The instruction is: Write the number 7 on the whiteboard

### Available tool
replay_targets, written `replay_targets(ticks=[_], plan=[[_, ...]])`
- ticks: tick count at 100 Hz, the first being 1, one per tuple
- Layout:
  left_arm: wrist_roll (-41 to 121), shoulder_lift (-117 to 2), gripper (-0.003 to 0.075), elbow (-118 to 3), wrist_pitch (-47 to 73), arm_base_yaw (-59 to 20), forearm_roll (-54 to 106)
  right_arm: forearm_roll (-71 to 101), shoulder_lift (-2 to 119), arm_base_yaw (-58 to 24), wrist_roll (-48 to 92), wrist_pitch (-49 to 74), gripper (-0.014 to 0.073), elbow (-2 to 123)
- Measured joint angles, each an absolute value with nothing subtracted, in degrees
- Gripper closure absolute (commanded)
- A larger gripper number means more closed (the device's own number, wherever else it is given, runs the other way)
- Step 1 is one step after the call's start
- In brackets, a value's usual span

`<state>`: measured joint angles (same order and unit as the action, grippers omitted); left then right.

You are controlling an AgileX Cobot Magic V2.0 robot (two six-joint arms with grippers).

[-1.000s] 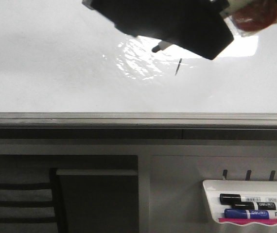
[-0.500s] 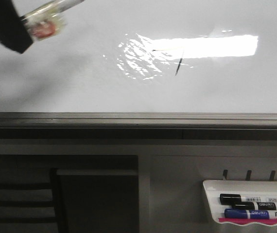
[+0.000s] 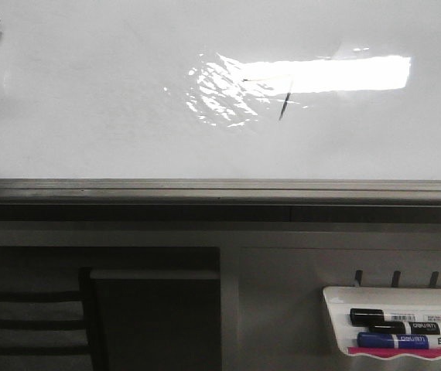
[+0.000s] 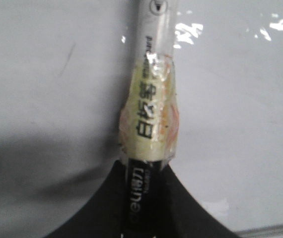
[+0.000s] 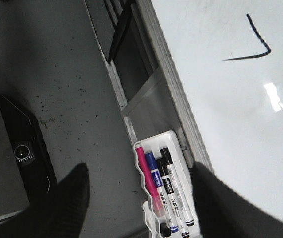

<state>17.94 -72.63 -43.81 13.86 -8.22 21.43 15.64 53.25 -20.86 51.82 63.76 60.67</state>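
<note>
Faintly, a thin black number 7 marks the glossy whiteboard; the left gripper clamps a tape-wrapped cylindrical marker, right fingers spread wide.

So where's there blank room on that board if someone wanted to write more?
Nearly all the whiteboard is bare: everything left of the number 7, and the strip between it and the grey edge rail. The marker tray below is crowded with pens.

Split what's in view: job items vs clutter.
Job:
- whiteboard
- number 7 already drawn on it
- marker held in the left gripper

Lying about:
- tray below the board
- black pen, blue pen and pink pen in it
</note>
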Motion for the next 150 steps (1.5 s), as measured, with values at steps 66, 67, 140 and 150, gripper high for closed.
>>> replay_targets(ticks=[66, 67, 140, 150], plan=[[17.8, -76.9, 0.0328, -43.7, 10.6, -8.2, 23.2, 15.6, 53.2, -20.9, 51.4, 63.8, 0.0197, 60.7], [17.8, -76.9, 0.0322, -43.7, 10.8, -8.2, 23.2, 15.6, 53.2, -20.9, 51.3, 63.8, 0.0197, 60.7], [17.8, -42.5, 0.0321, -43.1, 40.0, -8.2, 17.5, 2.7, 37.6, -20.9, 5.6, 61.4, 0.0428, 54.2], [17.8, -35.8, 0.0321, -39.9, 39.0, -8.2, 17.5, 2.6, 34.5, -20.9, 3.8, 55.9, 0.0471, 48.8]])
